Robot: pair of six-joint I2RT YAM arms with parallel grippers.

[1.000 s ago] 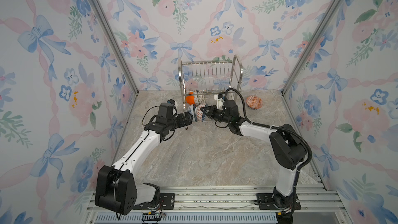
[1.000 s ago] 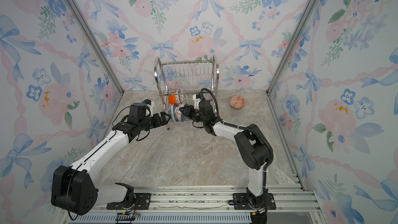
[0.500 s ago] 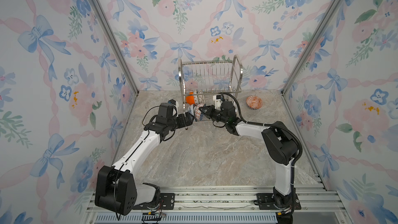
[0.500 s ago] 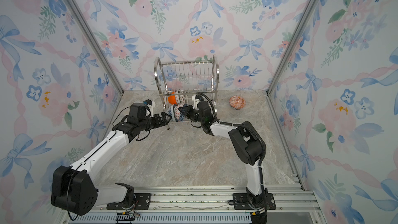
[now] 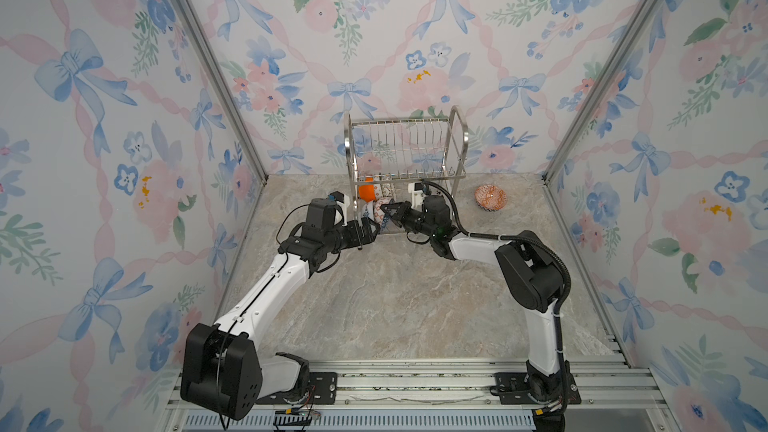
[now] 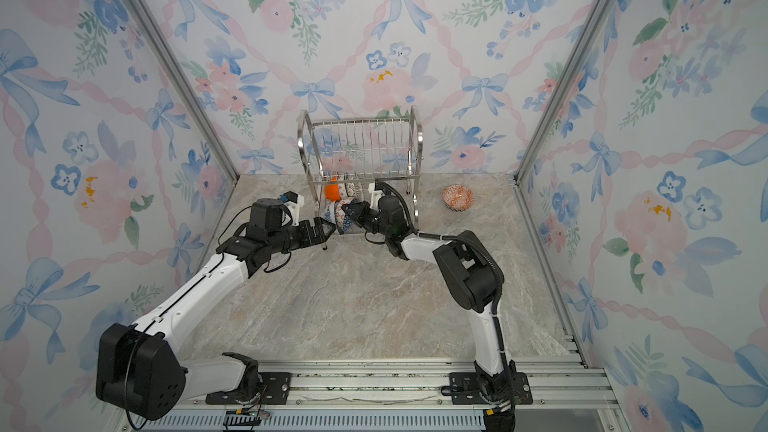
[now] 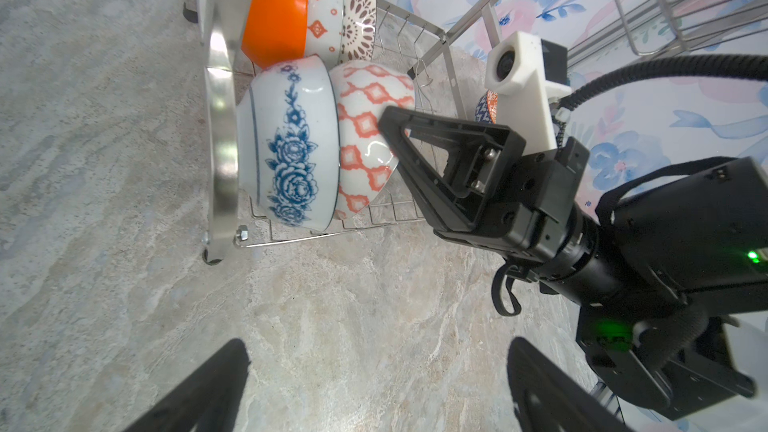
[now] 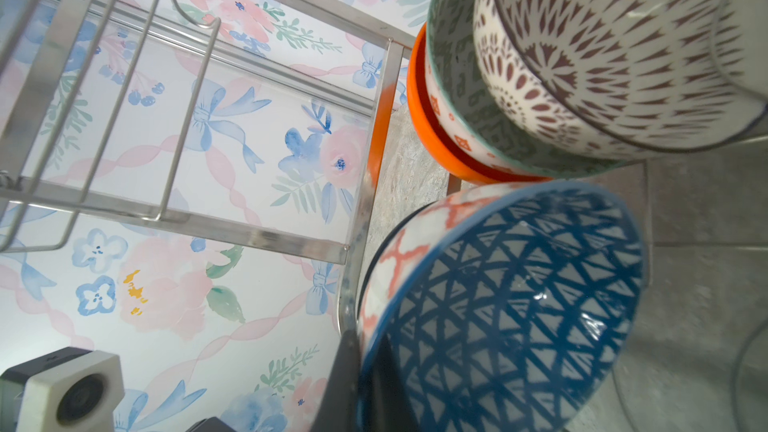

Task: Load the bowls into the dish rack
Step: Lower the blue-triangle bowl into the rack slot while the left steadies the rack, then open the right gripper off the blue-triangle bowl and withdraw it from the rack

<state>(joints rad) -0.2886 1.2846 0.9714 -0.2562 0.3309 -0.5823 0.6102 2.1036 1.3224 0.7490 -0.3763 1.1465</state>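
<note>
Marble-look tabletop (image 5: 395,297), dish rack (image 5: 405,147) standing at back, orange-patterned bowl (image 5: 491,197) lying apart, right of it

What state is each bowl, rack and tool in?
dish rack: upright, partly loaded.
orange bowl: racked on edge.
green-white bowl: racked on edge.
lattice bowl: racked on edge.
blue floral bowl: racked on edge.
triangle bowl: in rack, gripped.
red-patterned bowl: unloaded, rim up.
left tool: open, empty.
right tool: shut on triangle bowl.

Legend: I could read no lettering, label, brand mark or numeral in any view. The bowls (image 7: 293,147) carried only painted ornament, and the dish rack (image 7: 222,139) showed no stamp or marking that I could make out.
</note>
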